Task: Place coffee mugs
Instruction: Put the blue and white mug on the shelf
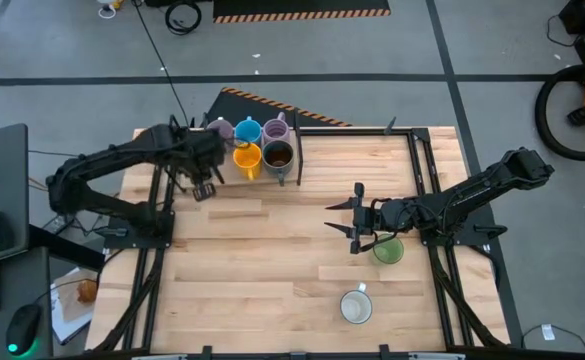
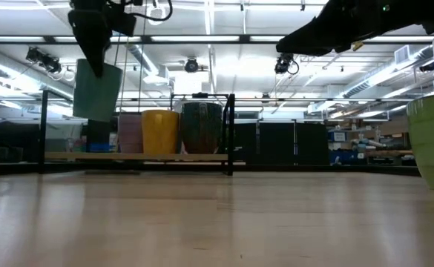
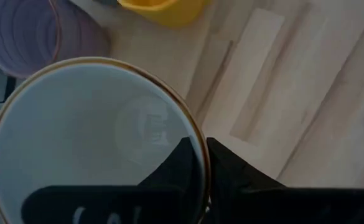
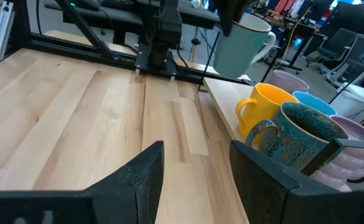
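The left tool [image 3: 194, 171] was clenched on the rim of a pale teal mug [image 3: 88, 149] and held it up in the air, above the counter [image 1: 272, 260]. One finger [image 3: 175, 168] was inside the mug and the other was outside the wall. The mug hung just beside the group of mugs at the far left part of the counter. In that group stood a yellow mug [image 1: 247, 160], a blue mug [image 1: 248, 130], a dark speckled mug [image 1: 278, 156] and two lilac mugs [image 1: 276, 130]. They sat close together, on a raised board with a dark rail beside it. I think the held mug still had to go down next to them. The group lay toward the middle of the counter from the left tool, so the move looked short: across a little and then down. The mug's opening faced the left wrist camera. The mug looked empty inside. In the right wrist view its handle stuck out to one side, away from the tool.

The right tool [image 1: 352, 220] was released, with its fingers spread and nothing between them. It hung over the middle of the counter and pointed toward the group. A green mug [image 1: 388, 251] stood just beside that arm. A white mug [image 1: 356, 307] stood nearer the front edge. Both stood upright, and the white one looked empty. The right arm was the nearer one to those two mugs.
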You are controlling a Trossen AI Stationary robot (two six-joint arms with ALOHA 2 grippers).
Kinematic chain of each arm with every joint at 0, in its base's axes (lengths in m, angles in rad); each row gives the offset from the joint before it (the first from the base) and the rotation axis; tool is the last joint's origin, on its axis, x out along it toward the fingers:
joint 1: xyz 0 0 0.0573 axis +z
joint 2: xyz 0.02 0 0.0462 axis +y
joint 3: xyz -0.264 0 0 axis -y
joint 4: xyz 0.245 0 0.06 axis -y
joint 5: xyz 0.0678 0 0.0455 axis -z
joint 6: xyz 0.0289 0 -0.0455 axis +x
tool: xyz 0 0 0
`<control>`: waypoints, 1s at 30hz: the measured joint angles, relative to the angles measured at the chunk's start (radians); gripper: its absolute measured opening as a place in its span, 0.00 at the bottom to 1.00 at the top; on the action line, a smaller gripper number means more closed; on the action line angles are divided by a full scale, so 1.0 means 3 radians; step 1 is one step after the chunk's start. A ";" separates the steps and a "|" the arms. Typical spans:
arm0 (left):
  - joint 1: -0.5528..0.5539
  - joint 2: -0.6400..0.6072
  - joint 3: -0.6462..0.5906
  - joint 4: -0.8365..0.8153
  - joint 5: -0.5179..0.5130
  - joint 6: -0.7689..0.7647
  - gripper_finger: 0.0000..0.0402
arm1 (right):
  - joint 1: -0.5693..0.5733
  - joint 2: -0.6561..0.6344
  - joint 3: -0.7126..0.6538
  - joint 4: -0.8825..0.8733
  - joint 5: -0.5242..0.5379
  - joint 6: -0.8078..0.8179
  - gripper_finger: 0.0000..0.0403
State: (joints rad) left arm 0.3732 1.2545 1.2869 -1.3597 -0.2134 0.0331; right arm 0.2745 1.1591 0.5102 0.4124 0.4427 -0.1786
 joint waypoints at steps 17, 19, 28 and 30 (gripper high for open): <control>0.0855 0.0001 -0.0367 0.0303 0.0193 0.0690 0.08 | 0.0004 0.0000 0.0000 -0.0054 -0.0086 0.0185 0.47; 0.0929 0.0001 -0.0434 0.0347 0.0190 0.0738 0.08 | 0.0004 0.0000 0.0000 -0.0054 -0.0086 0.0185 0.47; 0.1373 0.0005 -0.0563 0.0711 0.0384 0.0990 0.08 | 0.0004 0.0000 0.0000 -0.0045 -0.0086 0.0185 0.47; 0.1458 0.0005 -0.0563 0.0753 0.0379 0.1031 0.08 | 0.0004 0.0000 0.0000 -0.0037 -0.0086 0.0185 0.47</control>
State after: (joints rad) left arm 0.8106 1.2560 1.1179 -1.1337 -0.0997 0.3424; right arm 0.2756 1.1591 0.5102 0.4013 0.4168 -0.1230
